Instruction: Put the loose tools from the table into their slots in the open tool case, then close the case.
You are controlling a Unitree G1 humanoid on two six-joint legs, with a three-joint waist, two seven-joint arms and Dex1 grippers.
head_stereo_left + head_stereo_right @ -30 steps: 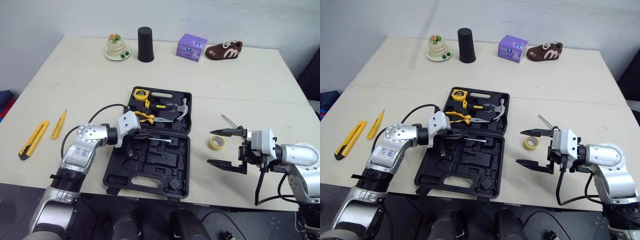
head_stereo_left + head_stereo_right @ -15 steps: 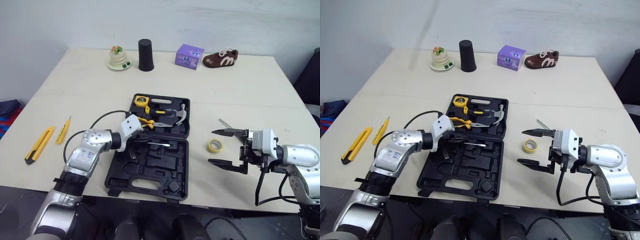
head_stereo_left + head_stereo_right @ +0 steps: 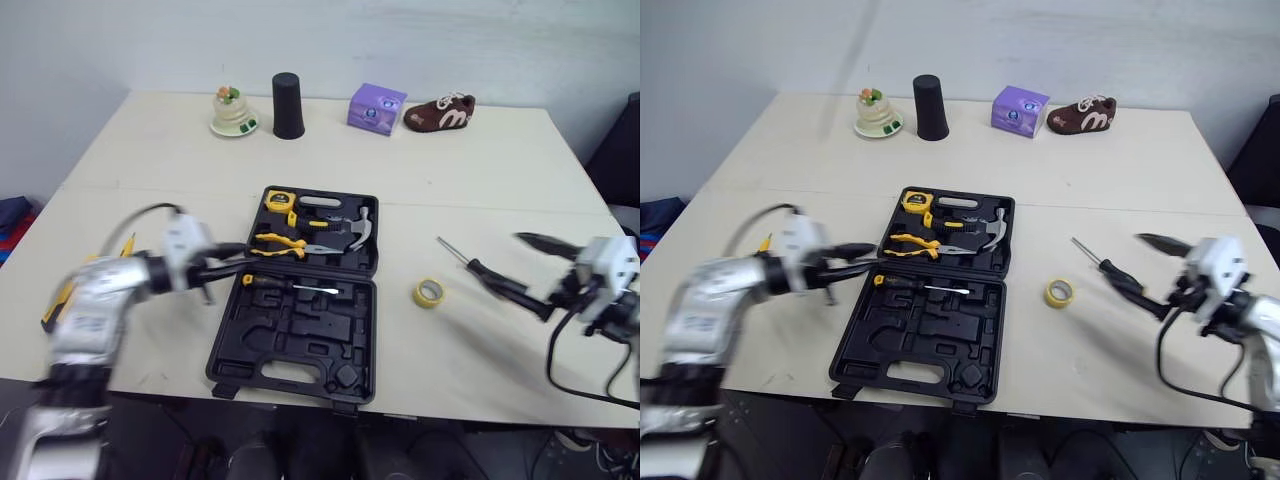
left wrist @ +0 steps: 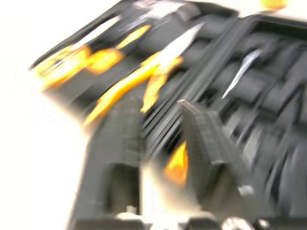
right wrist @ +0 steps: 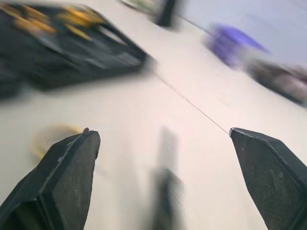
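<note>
left gripper [image 3: 236,257]: black fingers held slightly apart, empty | right gripper [image 5: 160,131]: tapered fingers spread wide, empty | moulded black plastic case [image 3: 300,345]: laid open | yellow tape ring [image 3: 428,293]: beside case

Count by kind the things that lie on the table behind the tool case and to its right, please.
screwdriver: 1
tape roll: 1
black cup: 1
purple box: 1
shoe: 1
cake figurine: 1
Total: 6

Silver-grey rounded arms [image 3: 95,305], white boxy wrist blocks [image 3: 185,240], thin black cables [image 3: 560,350] looping off each wrist. Left end effector [image 4: 156,103], right end effector [image 5: 159,132]: two matte black tapered fingers each.
</note>
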